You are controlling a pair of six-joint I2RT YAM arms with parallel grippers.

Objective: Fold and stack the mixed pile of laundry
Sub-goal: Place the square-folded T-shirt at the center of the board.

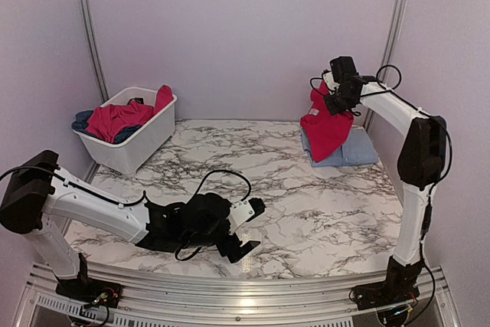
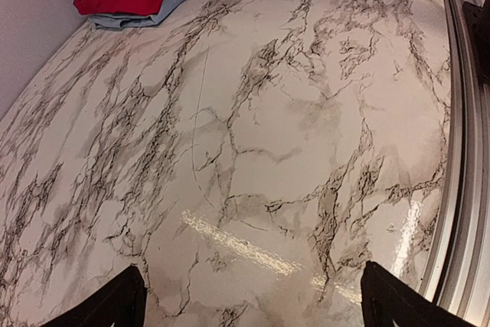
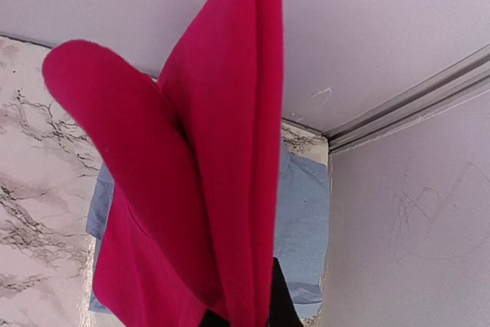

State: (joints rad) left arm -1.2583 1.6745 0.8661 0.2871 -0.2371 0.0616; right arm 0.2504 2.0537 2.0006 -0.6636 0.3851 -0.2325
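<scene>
Up at the right of the top view, the right gripper [image 1: 331, 102] has its jaws pressed together on a pinch of the red garment [image 1: 325, 132], holding it by one upper edge so the cloth hangs down in a long doubled fold. The right wrist view shows the same red garment [image 3: 214, 189] draping from the dark fingertips over the light blue shirt [image 3: 302, 220]. That shirt lies folded flat at the right rear corner of the marble-patterned table [image 1: 306, 204], and the red cloth's lower end appears to reach it. The step in hand looks like laying the red piece onto the blue one to build the stack. To do it well, the arm should sink slowly and draw the pinch across the shirt so the cloth lays down flat, edges matched. The jaws should part only once the fabric is fully supported, and the shirt must not be dragged out of its fold. The left gripper [image 1: 249, 227] hovers low at the bottom centre with its jaws spread wide and nothing between them, well apart from the stack. More red and dark blue garments [image 1: 115, 120] wait in the white plastic basket [image 1: 145, 143] at the upper left.
</scene>
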